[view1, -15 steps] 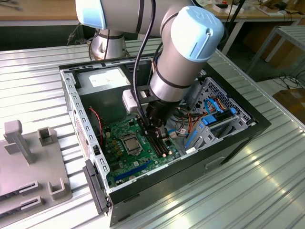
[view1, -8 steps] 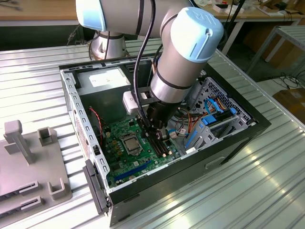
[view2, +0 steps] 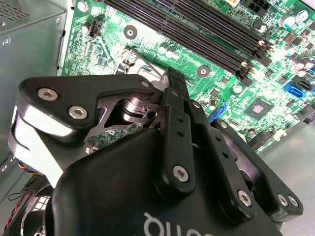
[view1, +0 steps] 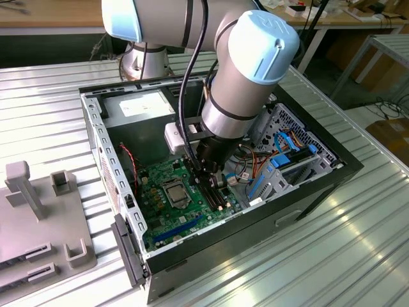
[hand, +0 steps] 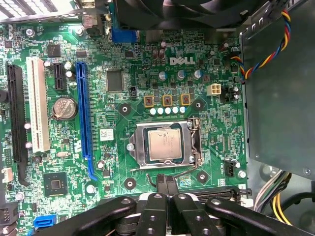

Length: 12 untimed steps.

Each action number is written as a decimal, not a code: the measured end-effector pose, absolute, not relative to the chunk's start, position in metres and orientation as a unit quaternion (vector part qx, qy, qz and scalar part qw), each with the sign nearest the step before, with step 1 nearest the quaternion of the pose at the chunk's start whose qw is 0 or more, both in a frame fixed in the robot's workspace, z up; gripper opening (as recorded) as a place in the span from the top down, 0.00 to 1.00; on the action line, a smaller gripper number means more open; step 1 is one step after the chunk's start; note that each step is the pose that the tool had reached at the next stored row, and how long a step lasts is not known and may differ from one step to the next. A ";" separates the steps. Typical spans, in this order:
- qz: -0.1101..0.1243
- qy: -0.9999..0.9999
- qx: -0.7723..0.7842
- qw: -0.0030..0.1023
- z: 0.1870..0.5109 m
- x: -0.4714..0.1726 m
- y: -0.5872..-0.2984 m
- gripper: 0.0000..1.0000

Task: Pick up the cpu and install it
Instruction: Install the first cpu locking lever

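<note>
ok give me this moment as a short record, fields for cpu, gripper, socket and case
cpu: silver-grey chip lying in the socket, nothing holding it
socket: metal frame around the chip, on the green motherboard
gripper: fingers together, empty, beside the socket next to the memory slots
case: open computer case on the slatted table, arm reaching inside

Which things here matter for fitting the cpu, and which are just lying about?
Part of the job:
- cpu, seated in its socket frame
- gripper, fingers together, just beside the socket

Just there:
- blue expansion slot
- coin battery
- grey fixture outside the case
</note>
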State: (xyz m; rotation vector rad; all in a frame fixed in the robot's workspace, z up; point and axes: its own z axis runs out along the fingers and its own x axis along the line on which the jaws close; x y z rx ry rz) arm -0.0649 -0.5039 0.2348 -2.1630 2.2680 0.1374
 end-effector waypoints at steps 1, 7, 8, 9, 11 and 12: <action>0.044 0.723 -0.689 0.002 0.235 -0.065 -0.504 0.89; 0.037 0.724 -0.689 0.009 0.228 -0.070 -0.504 0.89; 0.036 0.724 -0.689 0.010 0.227 -0.070 -0.504 0.89; 0.036 0.724 -0.689 0.010 0.227 -0.070 -0.504 0.89; 0.036 0.724 -0.689 0.010 0.226 -0.070 -0.504 0.89; 0.036 0.724 -0.689 0.010 0.225 -0.070 -0.504 0.89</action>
